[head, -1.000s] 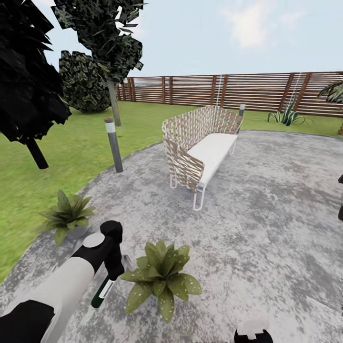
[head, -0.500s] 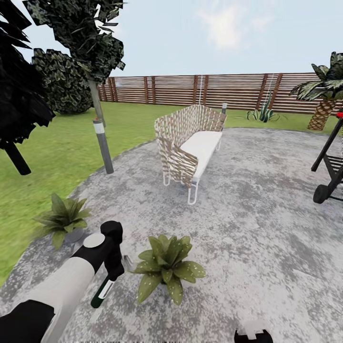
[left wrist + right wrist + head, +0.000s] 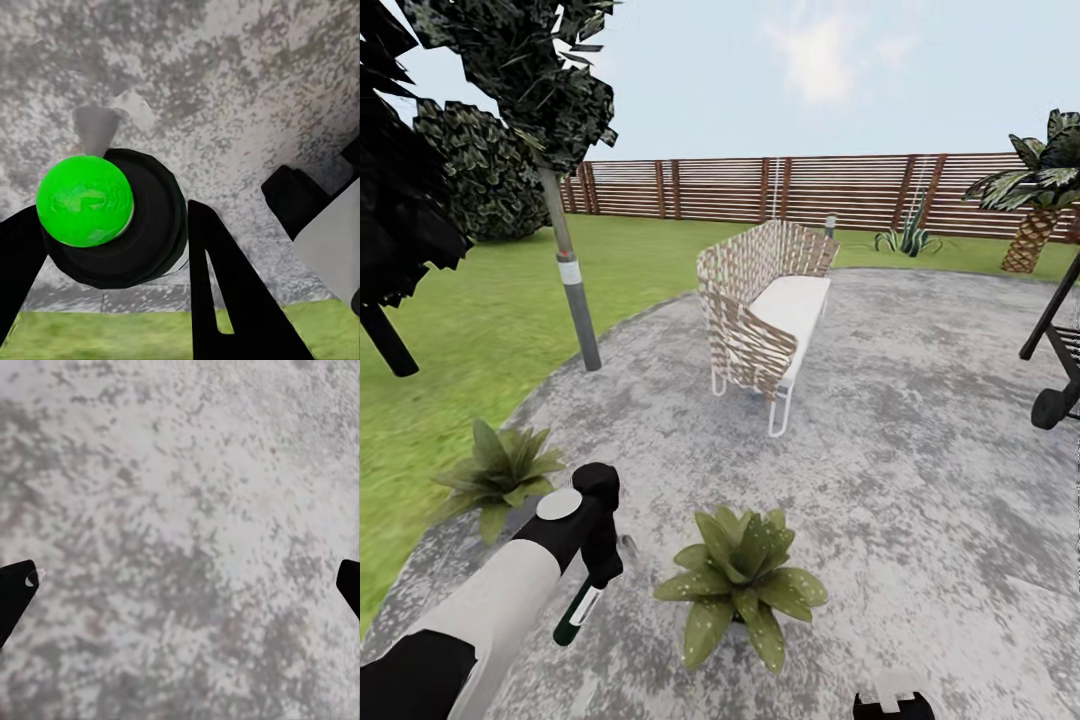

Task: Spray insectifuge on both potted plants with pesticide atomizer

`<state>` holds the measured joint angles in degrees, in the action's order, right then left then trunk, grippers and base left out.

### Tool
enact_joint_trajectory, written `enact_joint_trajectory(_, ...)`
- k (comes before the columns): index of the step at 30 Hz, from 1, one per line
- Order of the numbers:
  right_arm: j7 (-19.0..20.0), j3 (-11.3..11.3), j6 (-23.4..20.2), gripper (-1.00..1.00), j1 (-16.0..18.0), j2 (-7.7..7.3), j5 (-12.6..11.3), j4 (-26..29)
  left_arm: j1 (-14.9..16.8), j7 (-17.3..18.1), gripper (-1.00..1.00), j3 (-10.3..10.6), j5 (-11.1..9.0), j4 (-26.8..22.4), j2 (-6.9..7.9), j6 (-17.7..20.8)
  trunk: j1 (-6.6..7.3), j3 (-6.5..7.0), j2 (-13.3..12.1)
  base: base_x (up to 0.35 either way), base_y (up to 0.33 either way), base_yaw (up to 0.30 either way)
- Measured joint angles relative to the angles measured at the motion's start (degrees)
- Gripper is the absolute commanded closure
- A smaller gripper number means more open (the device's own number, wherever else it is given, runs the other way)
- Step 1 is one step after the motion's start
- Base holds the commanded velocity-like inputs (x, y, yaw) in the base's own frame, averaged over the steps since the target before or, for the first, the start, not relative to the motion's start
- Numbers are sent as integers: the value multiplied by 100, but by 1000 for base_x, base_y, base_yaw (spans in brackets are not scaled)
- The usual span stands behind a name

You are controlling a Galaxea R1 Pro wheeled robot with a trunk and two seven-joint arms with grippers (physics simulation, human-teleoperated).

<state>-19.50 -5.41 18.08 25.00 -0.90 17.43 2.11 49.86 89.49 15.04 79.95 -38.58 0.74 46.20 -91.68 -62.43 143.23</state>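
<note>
Left pincer [image 3: 600, 578] grips the slim dark green-black atomizer bottle [image 3: 577, 611] over the grey mottled patio [image 3: 920, 500], beside a broad-leaved potted rosette [image 3: 743, 582]; another rosette [image 3: 500, 472] sits at the patio's lawn edge, a woven bench [image 3: 765, 315] beyond. Right pincer [image 3: 180, 585] seems spread open.

A mottled grey patio [image 3: 920, 480] is showing a rough, stone-like finish beside matt green lawn [image 3: 470, 310]. Behind it, a brown fence [image 3: 760, 188] of slatted wood is running along the garden's edge. A bench [image 3: 765, 310] of woven wicker-like strips is sitting on thin white metal-looking legs, carrying a smooth white cushion. The pesticide atomizer [image 3: 578, 610] is showing dark glossy plastic with a white paper-like label. The nearer potted plant [image 3: 745, 585] is wearing pale-speckled, matt leaves.
</note>
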Motion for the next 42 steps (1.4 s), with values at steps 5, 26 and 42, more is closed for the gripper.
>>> enact_joint_trajectory(5, -2, 0, 0, -100, 0, 0, 0, 0, -10, -2, 100, 54, 0, -12, -26, -22, -1, 0, 0, 224, 145, -258)
enact_joint_trajectory(26, -9, 0, 9, -100, 2, -15, 8, -9, 506, -3, 100, 70, 33, -30, -433, -110, -3, 0, 0, 7, 4, -147)
enact_joint_trajectory(42, -10, -8, 0, -100, 0, -7, 0, 0, 479, -3, 100, 80, 63, 51, -468, -102, -6, 8, 0, -102, 81, -132)
